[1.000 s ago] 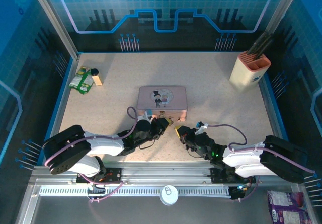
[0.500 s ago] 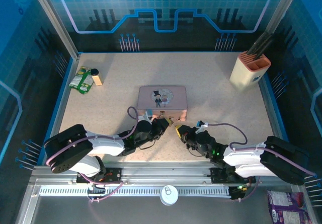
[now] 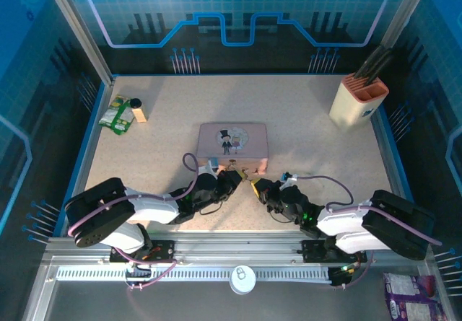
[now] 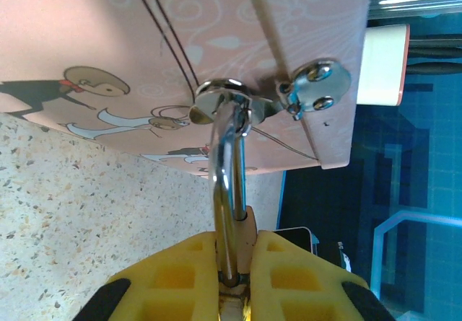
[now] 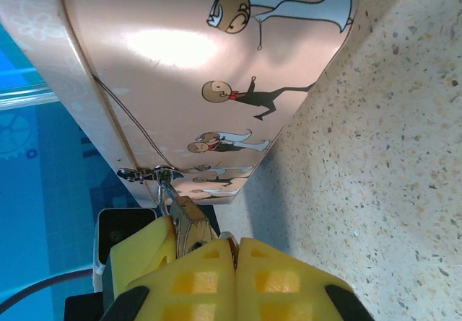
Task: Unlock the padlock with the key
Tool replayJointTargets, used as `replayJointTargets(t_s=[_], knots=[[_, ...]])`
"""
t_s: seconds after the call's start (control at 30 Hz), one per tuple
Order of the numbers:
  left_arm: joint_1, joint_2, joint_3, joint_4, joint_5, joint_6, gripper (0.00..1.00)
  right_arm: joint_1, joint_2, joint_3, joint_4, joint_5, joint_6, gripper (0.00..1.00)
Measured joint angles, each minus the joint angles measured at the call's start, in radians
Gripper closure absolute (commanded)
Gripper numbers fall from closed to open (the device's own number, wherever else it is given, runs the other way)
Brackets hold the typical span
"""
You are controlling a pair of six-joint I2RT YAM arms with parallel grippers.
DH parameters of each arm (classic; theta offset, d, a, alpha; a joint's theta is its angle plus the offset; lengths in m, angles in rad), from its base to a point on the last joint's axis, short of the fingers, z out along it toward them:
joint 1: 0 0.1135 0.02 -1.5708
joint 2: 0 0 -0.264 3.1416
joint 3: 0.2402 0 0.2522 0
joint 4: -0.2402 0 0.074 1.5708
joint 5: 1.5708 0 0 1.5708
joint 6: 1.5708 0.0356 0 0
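Observation:
The brass padlock (image 4: pixel 260 223) hangs by its silvery shackle (image 4: pixel 229 184) from the hasp (image 4: pixel 310 86) on the front of the pink tin (image 3: pixel 232 146). My left gripper (image 4: pixel 234 270) is shut on the padlock's body, at the tin's front edge in the top view (image 3: pixel 234 179). My right gripper (image 5: pixel 234 245) comes in from the right (image 3: pixel 257 186). It is shut on the thin metal key (image 5: pixel 226 235), of which a silvery sliver pokes out between the pads. That tip sits just right of the padlock's underside (image 5: pixel 189 223), close to the keyhole.
A beige knife block (image 3: pixel 359 97) stands at the back right. A green packet (image 3: pixel 115 113) and a small bottle (image 3: pixel 137 110) lie at the back left. A white round lid (image 3: pixel 242 279) sits on the front rail, and a purple packet (image 3: pixel 411 292) lies at the bottom right.
My right gripper has crept a little to the left, closer to the padlock. The left gripper and the padlock have stayed put.

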Motion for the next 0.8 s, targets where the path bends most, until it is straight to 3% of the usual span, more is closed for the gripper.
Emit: replayJointTargets(t_s=[0.8], knots=[[0.0,0.0,-0.003,-0.019,-0.005,0.007,1.0,0.048,0.033,0.0,0.023,0.04,-0.004,1.0]])
